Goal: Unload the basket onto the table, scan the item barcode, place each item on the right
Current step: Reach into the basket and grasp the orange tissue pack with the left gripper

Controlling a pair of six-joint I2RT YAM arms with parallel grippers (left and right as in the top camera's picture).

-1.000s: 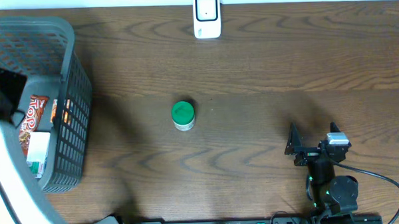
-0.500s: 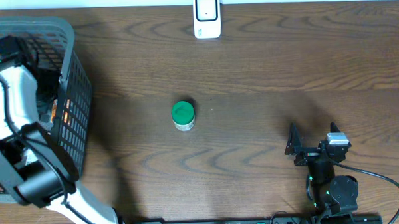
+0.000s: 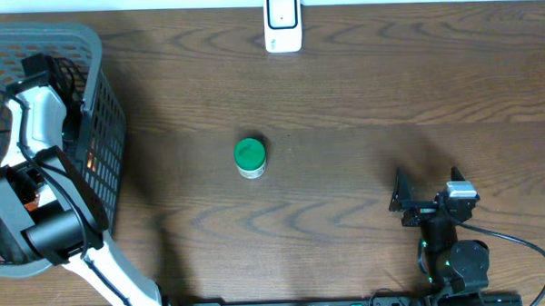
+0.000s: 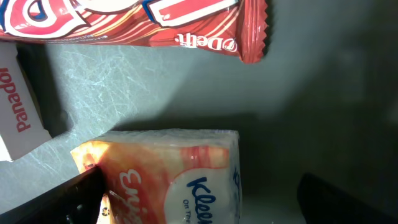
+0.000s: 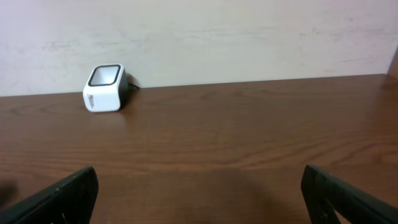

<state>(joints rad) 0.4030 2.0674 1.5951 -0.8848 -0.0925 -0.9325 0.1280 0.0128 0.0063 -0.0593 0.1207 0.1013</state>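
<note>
- I find the left gripper (image 4: 199, 182) lowered inside the basket (image 3: 106, 150) at the table's (image 3: 361, 95) left end, jaws spread wide, nothing gripped.
- Below it on the basket floor lies a tissue pack (image 4: 171, 165), between the two fingers; I cannot tell whether either finger touches it.
- Farther in lie a red snack wrapper (image 4: 155, 25) and a white medicine box (image 4: 18, 106), apart from the pack.
- The right gripper (image 5: 199, 173) is held well above the near right of the table, jaws wide, empty.
- The scanner (image 3: 282, 23) stands at the far edge, centre.
- A green-lidded jar (image 3: 249, 157) stands mid-table, well apart from both grippers.
</note>
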